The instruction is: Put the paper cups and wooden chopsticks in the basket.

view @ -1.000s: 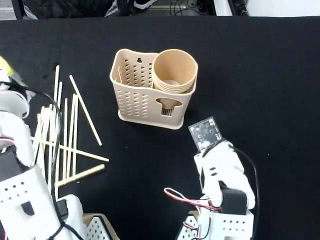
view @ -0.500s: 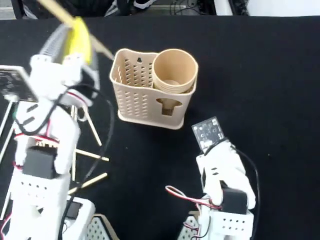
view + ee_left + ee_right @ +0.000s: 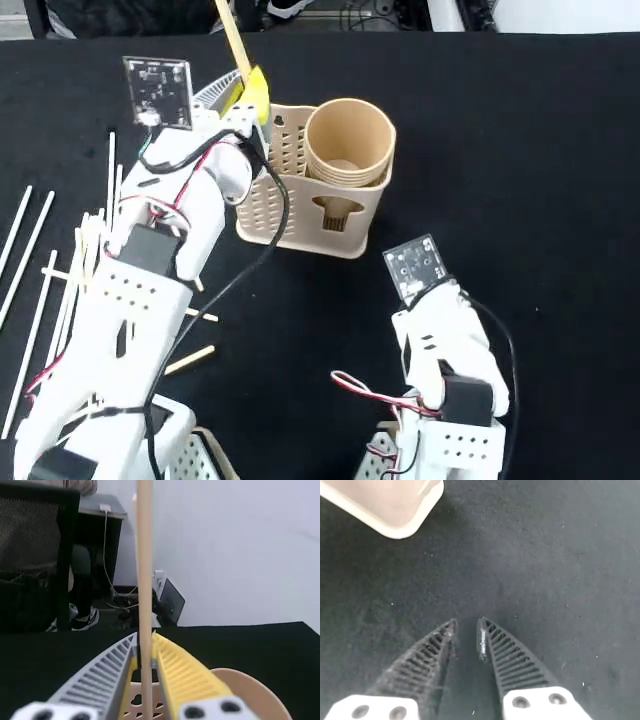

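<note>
High view: two held chopsticks, together, have their long axis steep, near upright. Their top ends run off the far edge of the view and their low ends point down at the basket's left compartment. Left gripper sits over that compartment's far-left corner, with 1 yellow finger and 1 grey finger pinched on the sticks. The basket is beige plastic, rectangular with rounded corners and perforated walls, and has 2 compartments. The nested stack of tan paper cups stands upright in the right compartment with the round mouth up. Loose chopsticks, thin pale wood, lie scattered on the black table left of the basket. Most of them run near-to-far and a few lie crossed. The right arm is parked near-right of the basket, apart from it.

Left wrist view: the two held chopsticks, one behind the other, run straight out between the ribbed fingers. The fingers are closed onto them with no gap beside the sticks. The paper cups' rim is just beside the yellow finger, and the basket wall is beneath the left gripper.

Right wrist view: right gripper has black ribbed fingers with a narrow gap between the tips. It holds nothing and hangs over bare table cloth. A rounded basket corner lies ahead, well apart from the tips.
</note>
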